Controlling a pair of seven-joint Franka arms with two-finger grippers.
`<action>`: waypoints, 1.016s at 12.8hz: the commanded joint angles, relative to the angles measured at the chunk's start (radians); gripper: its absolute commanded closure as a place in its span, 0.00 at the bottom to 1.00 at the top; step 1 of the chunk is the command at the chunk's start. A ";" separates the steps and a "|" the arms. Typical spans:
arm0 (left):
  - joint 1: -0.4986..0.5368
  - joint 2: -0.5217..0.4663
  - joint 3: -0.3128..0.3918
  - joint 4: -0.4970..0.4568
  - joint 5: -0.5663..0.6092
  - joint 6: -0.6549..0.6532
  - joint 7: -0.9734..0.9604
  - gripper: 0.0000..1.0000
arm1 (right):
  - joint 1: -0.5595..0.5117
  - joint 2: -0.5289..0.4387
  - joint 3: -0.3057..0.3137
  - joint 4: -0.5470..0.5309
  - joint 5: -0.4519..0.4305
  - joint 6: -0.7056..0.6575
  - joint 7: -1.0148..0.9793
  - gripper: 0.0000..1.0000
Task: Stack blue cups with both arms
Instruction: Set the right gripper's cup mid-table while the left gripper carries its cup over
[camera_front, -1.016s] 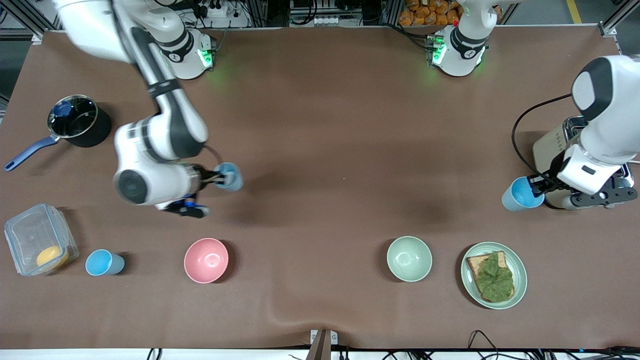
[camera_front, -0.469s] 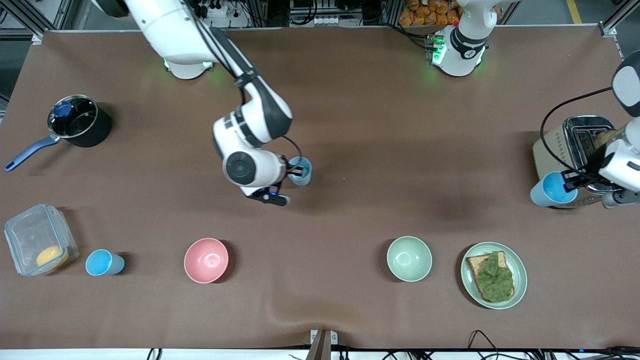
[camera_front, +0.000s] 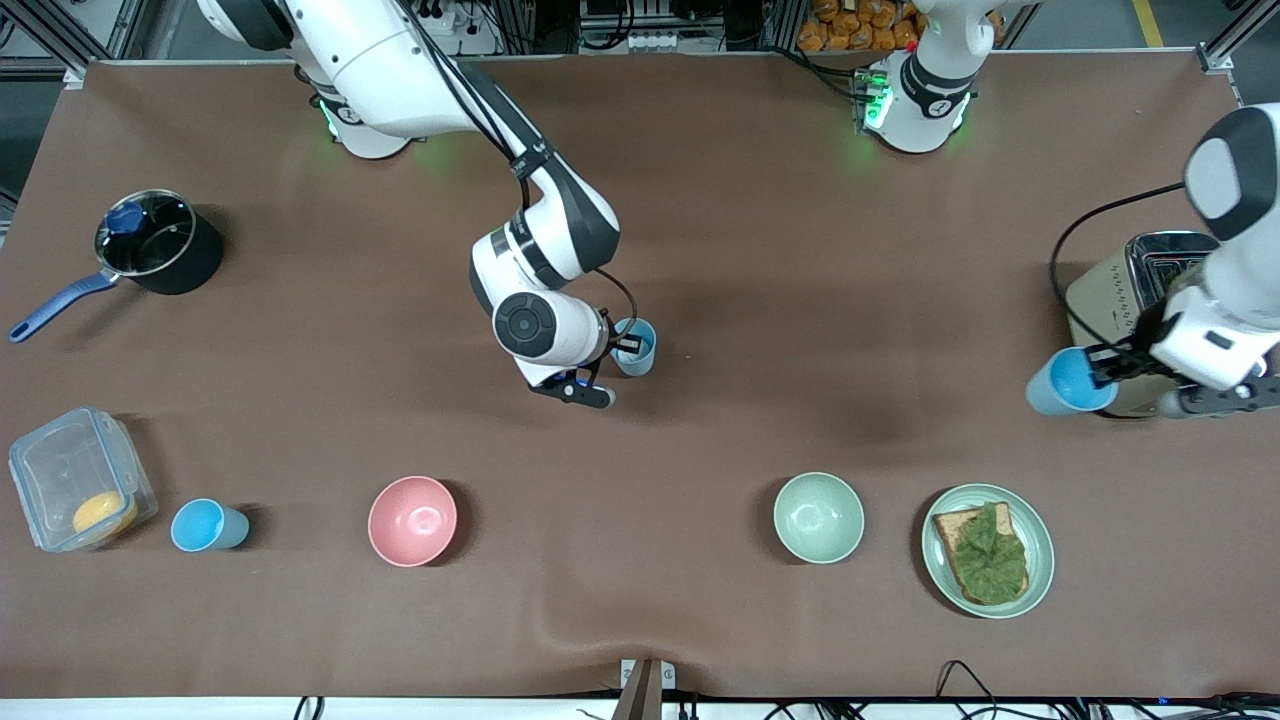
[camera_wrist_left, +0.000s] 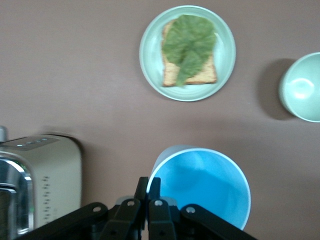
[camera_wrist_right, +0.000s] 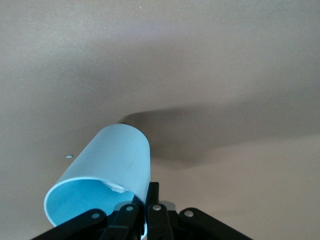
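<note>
My right gripper (camera_front: 618, 348) is shut on the rim of a dull grey-blue cup (camera_front: 636, 347) and holds it over the brown cloth near the table's middle. In the right wrist view the cup (camera_wrist_right: 107, 165) hangs tilted from the shut gripper (camera_wrist_right: 148, 192). My left gripper (camera_front: 1100, 378) is shut on the rim of a bright sky-blue cup (camera_front: 1068, 383), held over the table beside the toaster. The left wrist view shows this cup (camera_wrist_left: 200, 185) mouth-up, its wall pinched by the gripper (camera_wrist_left: 149, 182). Another sky-blue cup (camera_front: 205, 525) stands on the table by the plastic box.
A toaster (camera_front: 1140, 270) stands at the left arm's end. A plate with toast and lettuce (camera_front: 988, 550), a green bowl (camera_front: 818, 517) and a pink bowl (camera_front: 412, 520) lie nearer the front camera. A black pot (camera_front: 158, 243) and a plastic box (camera_front: 75, 480) are at the right arm's end.
My right arm has carried the grey-blue cup from the right arm's end toward the table's middle. My left gripper swung its cup toward the toaster, then a little way back.
</note>
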 joint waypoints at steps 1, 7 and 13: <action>0.000 0.007 -0.083 0.029 0.005 -0.022 -0.128 1.00 | 0.010 0.018 -0.013 0.031 0.020 -0.004 0.037 0.79; -0.124 0.039 -0.252 0.030 0.012 -0.021 -0.596 1.00 | -0.046 -0.027 -0.019 0.101 0.012 -0.094 0.034 0.00; -0.495 0.256 -0.241 0.209 0.028 -0.008 -1.125 1.00 | -0.275 -0.170 -0.024 0.140 -0.022 -0.356 -0.107 0.00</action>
